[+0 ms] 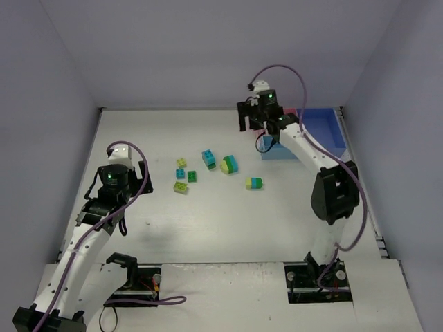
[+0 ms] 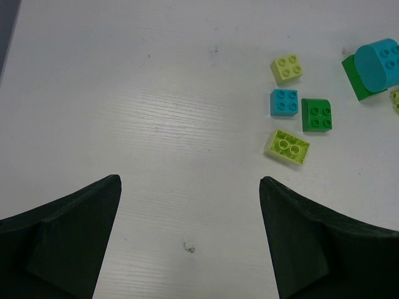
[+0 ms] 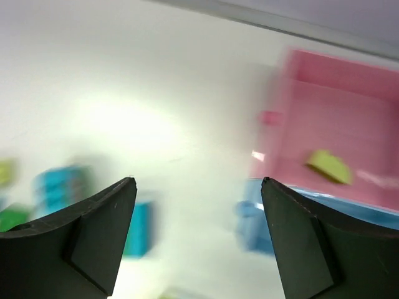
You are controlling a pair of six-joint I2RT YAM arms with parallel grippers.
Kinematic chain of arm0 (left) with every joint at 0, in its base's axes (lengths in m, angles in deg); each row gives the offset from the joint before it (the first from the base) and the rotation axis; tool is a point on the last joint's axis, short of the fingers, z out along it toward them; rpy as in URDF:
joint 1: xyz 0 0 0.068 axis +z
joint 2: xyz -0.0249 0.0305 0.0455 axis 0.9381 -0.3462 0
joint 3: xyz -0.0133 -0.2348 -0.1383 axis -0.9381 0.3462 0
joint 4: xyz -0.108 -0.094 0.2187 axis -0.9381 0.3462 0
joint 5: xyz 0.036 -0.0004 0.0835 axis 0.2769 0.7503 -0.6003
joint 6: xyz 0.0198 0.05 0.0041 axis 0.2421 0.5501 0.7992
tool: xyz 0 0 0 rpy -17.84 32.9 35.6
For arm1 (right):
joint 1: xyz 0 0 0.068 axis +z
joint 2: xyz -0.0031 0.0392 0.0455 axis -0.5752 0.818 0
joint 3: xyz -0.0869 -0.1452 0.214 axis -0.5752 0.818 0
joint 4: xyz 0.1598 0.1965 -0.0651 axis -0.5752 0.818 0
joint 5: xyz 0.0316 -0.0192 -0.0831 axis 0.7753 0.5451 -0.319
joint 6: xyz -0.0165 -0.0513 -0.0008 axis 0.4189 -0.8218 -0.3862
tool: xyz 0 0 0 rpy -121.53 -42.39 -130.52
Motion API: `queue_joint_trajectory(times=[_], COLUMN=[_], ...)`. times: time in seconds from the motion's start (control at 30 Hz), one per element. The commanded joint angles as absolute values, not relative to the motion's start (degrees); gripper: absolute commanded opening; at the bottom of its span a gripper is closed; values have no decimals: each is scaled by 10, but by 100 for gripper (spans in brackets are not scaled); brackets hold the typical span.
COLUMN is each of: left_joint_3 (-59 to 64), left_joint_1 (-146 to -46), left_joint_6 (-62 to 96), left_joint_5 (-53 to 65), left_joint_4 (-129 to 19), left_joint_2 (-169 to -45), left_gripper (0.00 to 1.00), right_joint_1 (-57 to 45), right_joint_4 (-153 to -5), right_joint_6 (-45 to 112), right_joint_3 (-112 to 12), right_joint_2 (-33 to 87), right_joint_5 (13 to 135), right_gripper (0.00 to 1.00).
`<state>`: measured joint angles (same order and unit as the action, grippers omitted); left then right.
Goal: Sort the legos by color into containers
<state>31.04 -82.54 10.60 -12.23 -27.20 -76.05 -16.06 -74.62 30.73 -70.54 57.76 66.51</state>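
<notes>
Spread and empty, the right pincer hangs near the pink tray, where one yellow-green brick lies. Left pincer, also spread, hovers over the worktop. It would probably do best to centre squarely over the nearby upturned yellow-green brick before closing.
</notes>
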Motion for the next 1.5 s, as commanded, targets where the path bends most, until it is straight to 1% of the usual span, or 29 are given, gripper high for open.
queue_joint_trajectory(times=[0.0,0.1,0.13,0.23,0.37,0.47,0.67,0.87,1.03,1.1,1.17,1.2,1.23,1.27,1.33,1.37,1.4,1.47], left_joint_3=[295,294,294,294,294,293,302,303,304,304,304,303,304,304,303,304,304,303], left_joint_1=[-828,-828,-828,-828,-828,-829,-829,-829,-829,-829,-829,-829,-829,-829,-829,-829,-829,-829], left_joint_6=[115,115,115,114,114,115,117,116,116,117,117,117,117,117,117,117,117,117], left_joint_5=[-127,-126,-125,-127,-129,-131,-148,-145,-146,-147,-147,-146,-147,-147,-147,-145,-146,-145], left_joint_4=[-303,-303,-304,-302,-299,-295,-298,-297,-297,-297,-297,-298,-299,-298,-299,-298,-299,-298], left_joint_2=[-761,-760,-761,-758,-747,-736,-699,-698,-698,-699,-699,-699,-700,-701,-700,-701,-701,-702], left_gripper=[85,85,85,85,85,85,85,85,85,85,85,85,85,85,85,85,85,85], right_joint_1=[-66,-17,15,70,113,145,176,187,189,190,189,190,190,190,189,189,189,176], right_joint_4=[-772,-773,-774,-774,-774,-771,-763,-762,-761,-762,-761,-762,-762,-761,-762,-763,-763,-766], right_joint_6=[252,235,229,210,193,172,150,139,139,138,136,135,134,133,132,132,134,138], right_joint_3=[-662,-623,-616,-600,-615,-637,-703,-751,-772,-775,-776,-776,-776,-776,-776,-776,-773,-770], right_joint_2=[483,470,469,483,533,575,656,718,754,757,760,758,757,755,742,735,712,684], right_joint_5=[763,794,797,811,830,816,808,795,779,771,766,762,757,755,750,743,739,730], right_gripper=[77,75,74,74,74,74,74,72,67,63,56,48,43,30,15,2,0,0])
